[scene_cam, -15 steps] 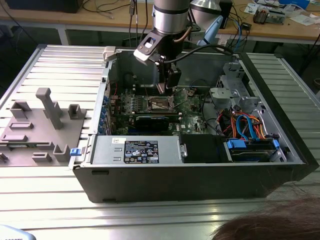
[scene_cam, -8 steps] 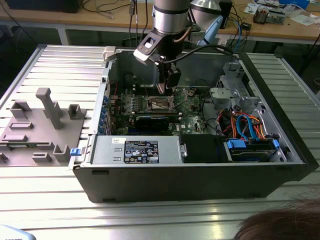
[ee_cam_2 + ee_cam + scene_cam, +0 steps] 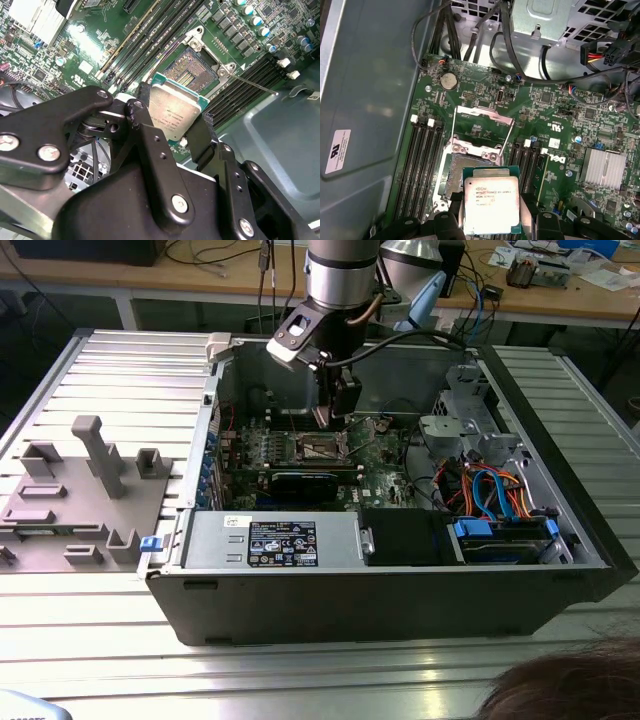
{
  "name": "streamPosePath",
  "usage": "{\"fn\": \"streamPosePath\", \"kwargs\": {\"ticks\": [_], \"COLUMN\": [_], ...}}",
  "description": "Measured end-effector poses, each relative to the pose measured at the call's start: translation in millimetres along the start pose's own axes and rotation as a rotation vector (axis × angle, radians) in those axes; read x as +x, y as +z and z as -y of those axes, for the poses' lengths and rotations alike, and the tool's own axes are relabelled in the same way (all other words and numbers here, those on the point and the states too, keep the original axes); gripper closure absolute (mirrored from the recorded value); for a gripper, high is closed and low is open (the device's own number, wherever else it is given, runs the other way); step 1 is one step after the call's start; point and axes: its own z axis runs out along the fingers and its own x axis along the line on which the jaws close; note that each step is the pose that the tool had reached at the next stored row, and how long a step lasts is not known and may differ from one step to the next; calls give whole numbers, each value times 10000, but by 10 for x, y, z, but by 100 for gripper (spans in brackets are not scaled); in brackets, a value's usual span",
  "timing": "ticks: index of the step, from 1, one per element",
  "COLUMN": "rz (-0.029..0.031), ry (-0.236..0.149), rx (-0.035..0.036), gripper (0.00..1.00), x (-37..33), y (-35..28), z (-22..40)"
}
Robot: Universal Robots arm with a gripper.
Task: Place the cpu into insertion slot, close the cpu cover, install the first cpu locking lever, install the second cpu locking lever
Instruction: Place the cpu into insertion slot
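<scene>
Ribbed metal table (image 3: 100, 370) bearing an open computer case (image 3: 400, 590) with a green motherboard (image 3: 555, 105). The gripper (image 3: 172, 119) clamps the cpu (image 3: 491, 200) by two opposite edges, over the bare insertion slot (image 3: 192, 70); cpu cover (image 3: 483, 112) swung open.

cpu (image 3: 491, 200): dull silver top, fine dark print, green rim. 
Gripper (image 3: 174, 114): matte black links, bright silver screw heads. 
Motherboard (image 3: 540, 105): green, speckled with small silver and black parts. 
Insertion slot (image 3: 192, 67): dark, gold grid of contacts, silvery rim. 
cpu cover (image 3: 482, 117): silver frame. 
Memory slots (image 3: 422, 165): black, with white end clips. 
Heatsink (image 3: 602, 167): silver, ribbed in parallel lines. 
Coin cell (image 3: 449, 80): silver.

Exterior view: 
Computer case (image 3: 400, 600): dark grey outside, paler grey inside. 
Cables (image 3: 490, 485): blue and orange. 
Power supply label (image 3: 282, 543): black with white and blue marks. 
Table (image 3: 100, 370): silver, striped by long grooves. 
Fixture (image 3: 90, 455): plain grey.
</scene>
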Motion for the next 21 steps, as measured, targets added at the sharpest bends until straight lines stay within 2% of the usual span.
{"fn": "streamPosePath", "kwargs": {"ticks": [21], "rz": [10], "ry": [258], "rx": [4], "gripper": [46], "x": [0], "y": [8], "z": [0]}}
